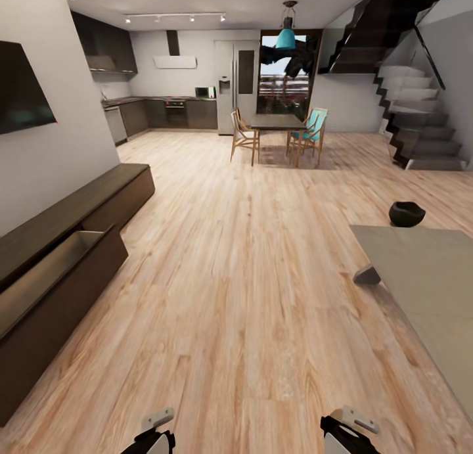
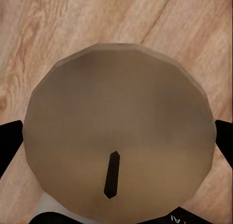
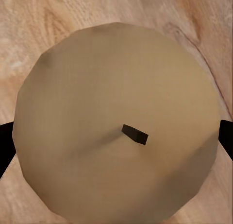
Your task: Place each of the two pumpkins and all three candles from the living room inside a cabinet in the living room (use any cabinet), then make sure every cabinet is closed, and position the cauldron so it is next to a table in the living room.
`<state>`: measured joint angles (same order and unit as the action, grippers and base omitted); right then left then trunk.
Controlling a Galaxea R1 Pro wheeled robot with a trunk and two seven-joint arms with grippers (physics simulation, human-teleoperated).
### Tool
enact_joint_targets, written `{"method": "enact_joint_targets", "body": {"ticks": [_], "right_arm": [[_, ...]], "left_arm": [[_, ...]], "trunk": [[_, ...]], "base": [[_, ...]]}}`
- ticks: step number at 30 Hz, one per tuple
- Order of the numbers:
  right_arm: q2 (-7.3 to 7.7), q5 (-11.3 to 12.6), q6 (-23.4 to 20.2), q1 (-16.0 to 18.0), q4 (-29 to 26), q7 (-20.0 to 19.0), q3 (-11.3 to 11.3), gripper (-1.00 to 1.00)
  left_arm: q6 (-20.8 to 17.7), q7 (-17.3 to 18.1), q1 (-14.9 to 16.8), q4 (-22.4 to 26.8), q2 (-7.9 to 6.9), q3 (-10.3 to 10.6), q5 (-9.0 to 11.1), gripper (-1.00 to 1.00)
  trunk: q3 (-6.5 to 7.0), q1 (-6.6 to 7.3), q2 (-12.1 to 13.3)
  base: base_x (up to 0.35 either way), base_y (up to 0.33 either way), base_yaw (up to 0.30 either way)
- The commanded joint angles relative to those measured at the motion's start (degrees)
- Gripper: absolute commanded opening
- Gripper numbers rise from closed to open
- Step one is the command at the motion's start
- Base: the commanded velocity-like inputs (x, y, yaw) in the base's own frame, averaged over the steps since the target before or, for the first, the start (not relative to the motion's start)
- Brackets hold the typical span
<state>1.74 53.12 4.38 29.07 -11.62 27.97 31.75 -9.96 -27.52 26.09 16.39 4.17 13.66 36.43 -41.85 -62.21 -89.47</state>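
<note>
A tan candle (image 2: 116, 112) with a black wick sits between the black fingers (image 2: 9, 146) of my left gripper (image 2: 116, 141), which is shut on it. My right gripper (image 3: 116, 141) is shut on another tan candle (image 3: 111, 97) above the wooden floor. In the head view both wrists (image 1: 154, 437) show at the bottom edge. The dark-brown cabinet (image 1: 79, 211) runs along the left wall, its near drawer (image 1: 59, 270) pulled open. The black cauldron (image 1: 406, 213) stands on the floor just beyond the far end of the grey table (image 1: 427, 270) at the right. The pumpkins are out of view.
Wide wooden floor (image 1: 249, 263) lies between cabinet and table. A dark screen (image 1: 23, 89) hangs on the left wall. Far ahead stand a dining table with chairs (image 1: 279, 129) and the kitchen units (image 1: 164, 112). Stairs (image 1: 420, 132) rise at the far right.
</note>
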Motion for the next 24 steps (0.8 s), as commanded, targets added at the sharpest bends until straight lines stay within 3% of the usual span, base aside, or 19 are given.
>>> {"method": "enact_joint_targets", "body": {"ticks": [1,24], "right_arm": [[0.04,0.8,0.4,0.0,-0.1,-0.3,0.4,-1.0],[0.02,1.4,0.5,0.0,-0.1,-0.3,0.4,-1.0]], "left_arm": [[-0.3,-0.4,0.0,0.1,-0.04,0.5,0.2,-1.0],[-0.3,-0.4,0.0,0.1,-0.04,0.5,0.2,-1.0]], "trunk": [[-0.05,-0.03,0.0],[-0.05,-0.03,0.0]], "base": [[0.333,0.0,0.0],[0.302,0.0,0.0]]}}
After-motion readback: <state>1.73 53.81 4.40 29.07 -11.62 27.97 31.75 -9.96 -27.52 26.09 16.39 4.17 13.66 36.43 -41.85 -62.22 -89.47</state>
